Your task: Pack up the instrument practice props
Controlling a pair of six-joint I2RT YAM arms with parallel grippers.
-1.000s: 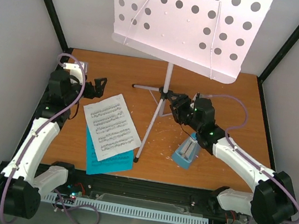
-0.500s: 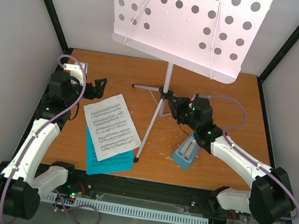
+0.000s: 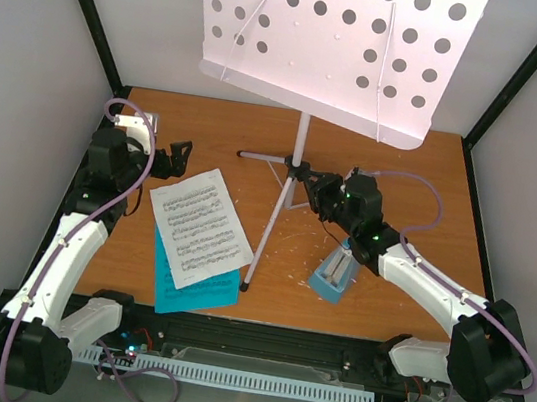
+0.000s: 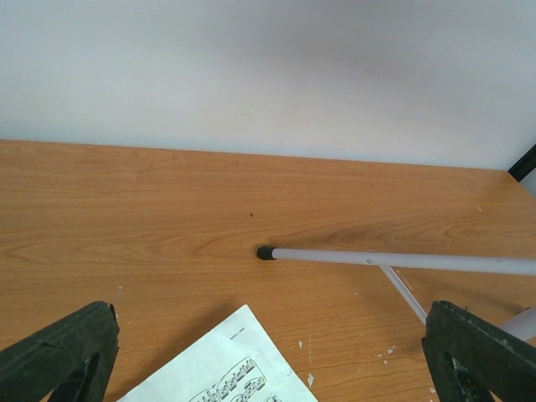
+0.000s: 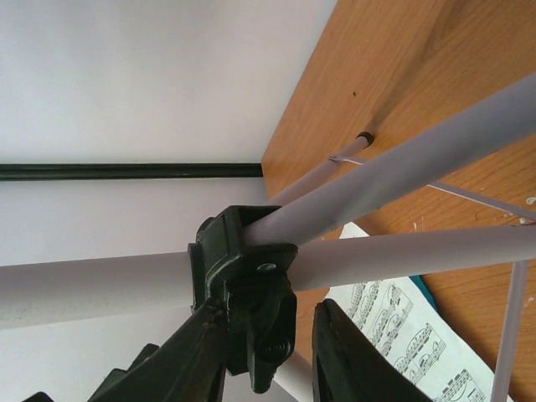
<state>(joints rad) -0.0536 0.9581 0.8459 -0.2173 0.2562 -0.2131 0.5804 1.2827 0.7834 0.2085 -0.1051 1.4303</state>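
Note:
The white perforated music stand (image 3: 337, 45) rises on a thin grey tripod at the back middle of the table. My right gripper (image 3: 313, 189) is closing on the stand's black tripod hub (image 5: 243, 268), a finger on each side of it (image 5: 280, 368). A small light-blue metronome (image 3: 335, 275) stands beside the right forearm. One white music sheet (image 3: 200, 226) lies over a blue one (image 3: 196, 291) at front left. Left of the sheets, my left gripper (image 3: 176, 155) hovers open and empty (image 4: 268, 360), facing a tripod leg (image 4: 402, 260) and the sheet's corner (image 4: 226, 373).
White walls with black frame posts (image 3: 90, 8) enclose the wooden table (image 3: 209, 126). The stand's desk overhangs the back half of the table. A tripod leg reaches toward the front edge (image 3: 258, 255). A grey cable rail (image 3: 242, 377) runs between the arm bases.
My right gripper has moved slightly left onto the tripod hub and its jaws have narrowed around it. The stand's desk has shifted a touch left. The left arm has stayed still.

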